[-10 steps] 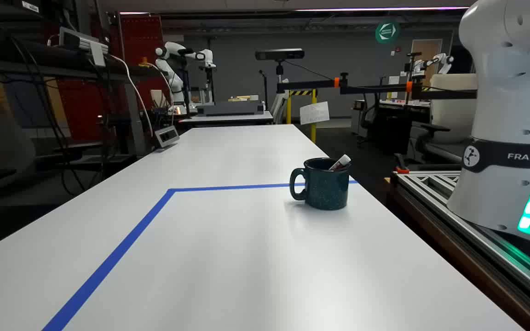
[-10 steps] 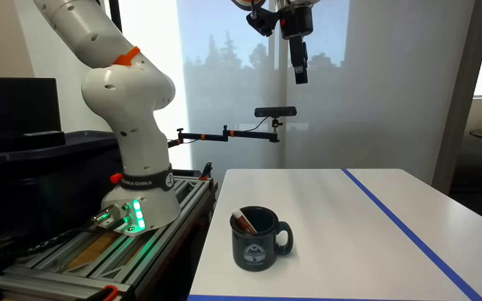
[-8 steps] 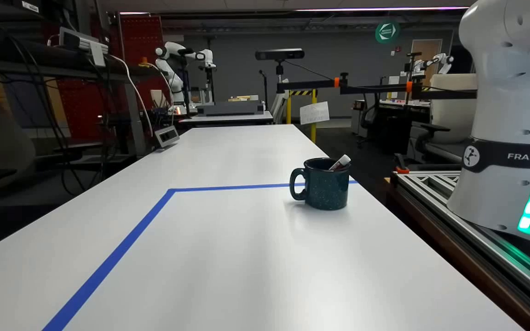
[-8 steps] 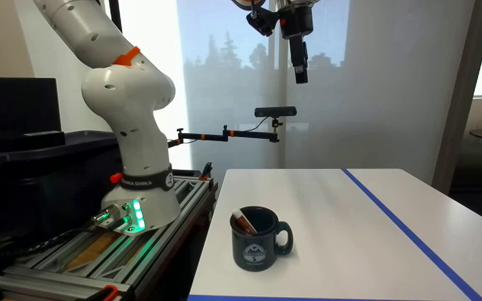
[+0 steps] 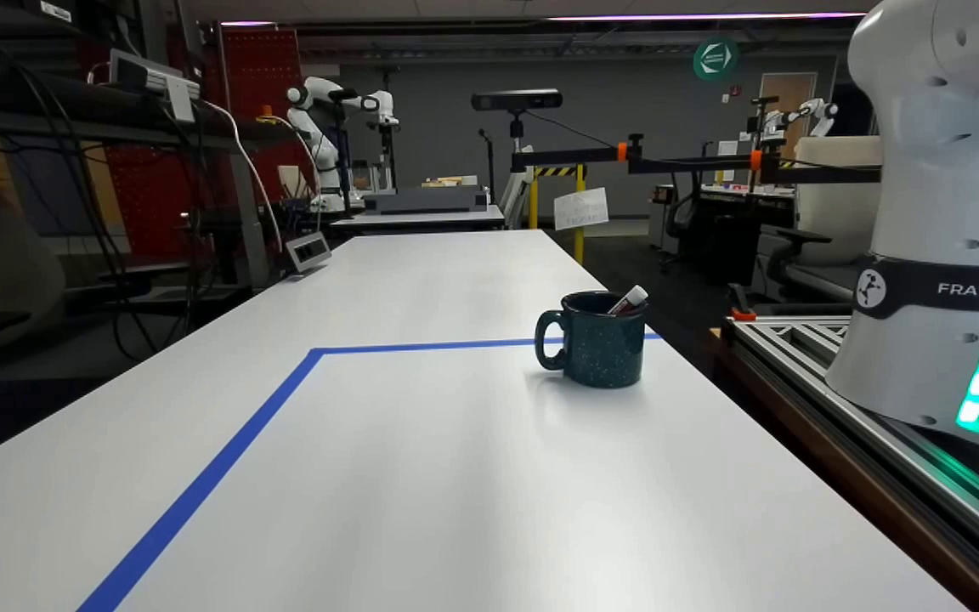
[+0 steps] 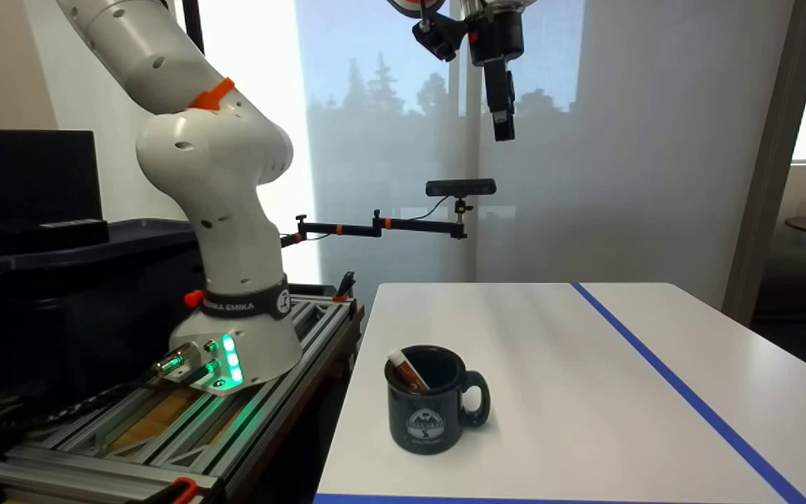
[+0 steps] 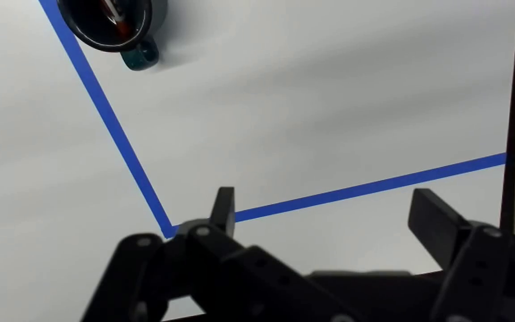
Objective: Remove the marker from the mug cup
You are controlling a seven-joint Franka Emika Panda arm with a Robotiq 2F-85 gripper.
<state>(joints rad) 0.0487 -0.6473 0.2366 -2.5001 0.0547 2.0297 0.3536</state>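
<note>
1. I'm hovering the gripper [image 7: 322, 205] high over the counter [image 6: 585, 392], its jaws standing wide apart and holding nothing.
2. The marker [image 6: 410, 373] is leaning inside the mug cup [image 6: 425, 404], its whitish end poking above the rim [image 7: 112, 48]; in an exterior view it is slanting toward the left, away from the handle [image 6: 485, 400].
3. In the wrist view the mug cup is sitting far left, well apart from the jaws, so I'm treating this as the approach, with removal not yet starting.
4. I'm planning to centre over that whitish end, turn the jaws across the slant, and descend slowly.
5. I'm aiming to squeeze only what is poking out and lift along the slant; catching the rim could be dragging the mug cup along.
6. I'm reading "FRANKA E" on the black band [image 5: 948, 287] round the arm base [image 5: 906, 374], the rest running out of view. I'm not managing to read the mug cup's pale round emblem [image 6: 425, 425] or any print on the marker.
</note>
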